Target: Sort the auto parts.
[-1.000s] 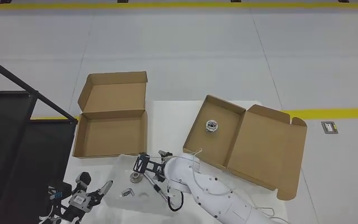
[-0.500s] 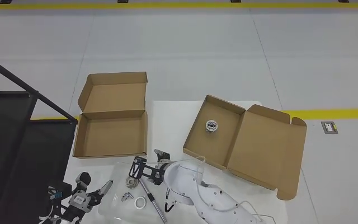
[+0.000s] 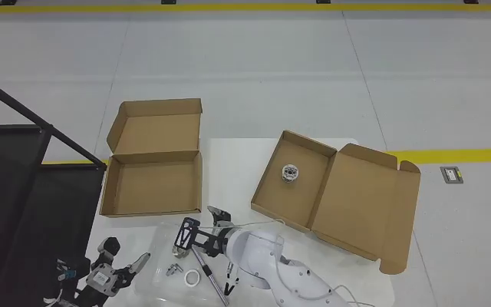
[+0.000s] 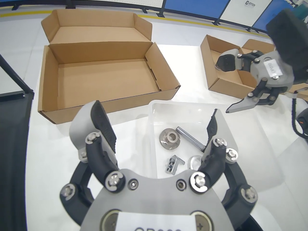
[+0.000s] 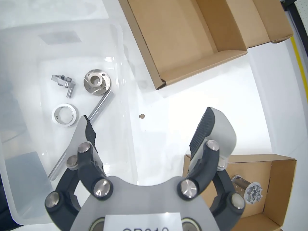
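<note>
White table [image 3: 230, 165], metal parts [image 5: 97, 82] in clear bin [image 5: 28, 54], right pincer [image 5: 148, 117] spread

Two open cardboard boxes noted on white table [image 3: 230, 165], lids folded back: left box [image 3: 149, 188] at far left, right box [image 3: 295, 184] well apart from it, one round metal part [image 3: 290, 173] lying on its floor. Clear bin [image 3: 157, 285] placed at near edge. Small bracket [image 3: 175, 268], white ring [image 3: 192, 278] and steel rod [image 3: 209, 275] seen inside. Right gripper [image 3: 202, 224] held over bin's far rim, fingers spread. Left gripper [image 3: 127, 255] located just beside bin, fingers likewise spread
</note>
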